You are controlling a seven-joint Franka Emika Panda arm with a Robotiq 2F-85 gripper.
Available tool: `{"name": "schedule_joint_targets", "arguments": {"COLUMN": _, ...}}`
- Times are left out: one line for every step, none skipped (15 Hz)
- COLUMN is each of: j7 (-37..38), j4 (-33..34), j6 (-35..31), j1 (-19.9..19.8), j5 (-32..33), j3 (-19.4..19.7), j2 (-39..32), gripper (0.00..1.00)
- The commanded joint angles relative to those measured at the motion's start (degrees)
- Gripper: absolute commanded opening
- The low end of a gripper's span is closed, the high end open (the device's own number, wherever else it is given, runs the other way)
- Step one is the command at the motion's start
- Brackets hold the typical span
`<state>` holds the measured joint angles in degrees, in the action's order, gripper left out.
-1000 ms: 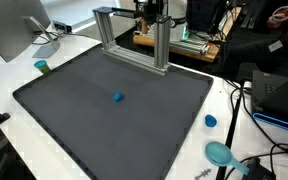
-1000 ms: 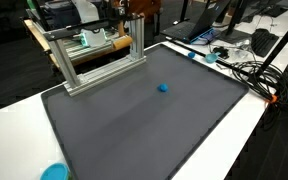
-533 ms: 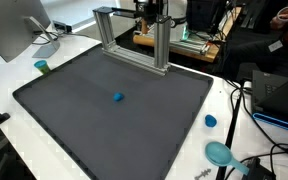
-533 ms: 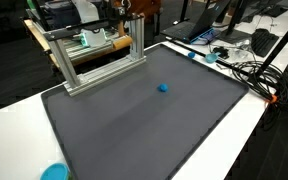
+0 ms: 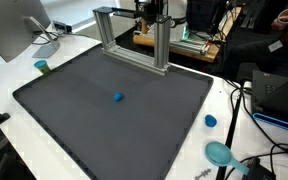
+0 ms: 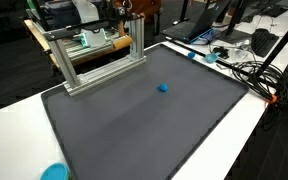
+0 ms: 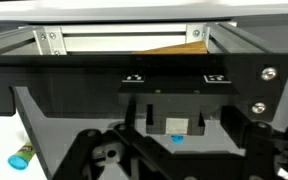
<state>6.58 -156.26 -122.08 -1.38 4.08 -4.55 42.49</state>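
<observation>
A small blue ball (image 5: 117, 97) (image 6: 163, 87) lies alone near the middle of a dark grey mat (image 5: 74, 120) (image 6: 134, 130) in both exterior views. In the wrist view the ball (image 7: 176, 139) shows just below a pale block hanging in the frame. My gripper (image 7: 174, 163) fills the lower part of that view, its dark finger links spread left and right and the pale block between them. It is high above the mat and touches nothing. In both exterior views a dark part of the arm (image 5: 150, 10) (image 6: 125, 8) shows behind the aluminium frame (image 5: 134, 40) (image 6: 94, 55).
The frame stands on the mat's far edge, a bench with equipment behind it. A teal cup (image 5: 41, 67), a blue cap (image 5: 211, 121) and a green tub with a teal lid (image 5: 219, 153) (image 6: 54, 172) lie on the white table. Cables (image 6: 249, 70) run along one side; a monitor (image 5: 9, 30) stands nearby.
</observation>
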Motion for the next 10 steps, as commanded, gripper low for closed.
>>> {"name": "schedule_joint_targets", "arguments": {"j7": 0.0, "j4": -0.2, "j6": 1.7, "j1": 0.5, "j5": 0.1, "j3": 0.0, "j2": -0.3, "gripper": 0.79}}
{"name": "schedule_joint_targets", "arguments": {"j7": 0.1, "j4": -0.1, "j6": 2.3, "j1": 0.4, "j5": 0.0, "j3": 0.0, "j2": -0.4, "gripper": 0.70}}
{"name": "schedule_joint_targets", "arguments": {"j7": 0.3, "j4": -0.1, "j6": 2.6, "j1": 0.3, "j5": 0.1, "j3": 0.0, "j2": -0.4, "gripper": 0.68}}
{"name": "schedule_joint_targets", "arguments": {"j7": 0.3, "j4": -0.1, "j6": 3.1, "j1": 0.3, "j5": 0.0, "j3": 0.0, "j2": -0.6, "gripper": 0.67}}
{"name": "schedule_joint_targets", "arguments": {"j7": 0.4, "j4": 0.0, "j6": 3.5, "j1": 0.3, "j5": 0.1, "j3": 0.0, "j2": -0.8, "gripper": 0.58}}
{"name": "schedule_joint_targets", "arguments": {"j7": 0.4, "j4": 0.0, "j6": 3.6, "j1": 0.3, "j5": 0.0, "j3": 0.0, "j2": -0.9, "gripper": 0.58}}
{"name": "schedule_joint_targets", "arguments": {"j7": 0.5, "j4": 0.0, "j6": 3.5, "j1": 0.4, "j5": -0.1, "j3": 0.0, "j2": -1.0, "gripper": 0.60}}
{"name": "schedule_joint_targets", "arguments": {"j7": 0.4, "j4": 0.0, "j6": 3.3, "j1": 0.4, "j5": -0.2, "j3": 0.0, "j2": -1.1, "gripper": 0.56}}
{"name": "schedule_joint_targets", "arguments": {"j7": 0.4, "j4": 0.0, "j6": 3.1, "j1": 0.5, "j5": -0.3, "j3": 0.0, "j2": -1.2, "gripper": 0.61}}
{"name": "schedule_joint_targets", "arguments": {"j7": 0.6, "j4": 0.0, "j6": 3.1, "j1": 0.6, "j5": -0.3, "j3": -0.1, "j2": -1.3, "gripper": 0.63}}
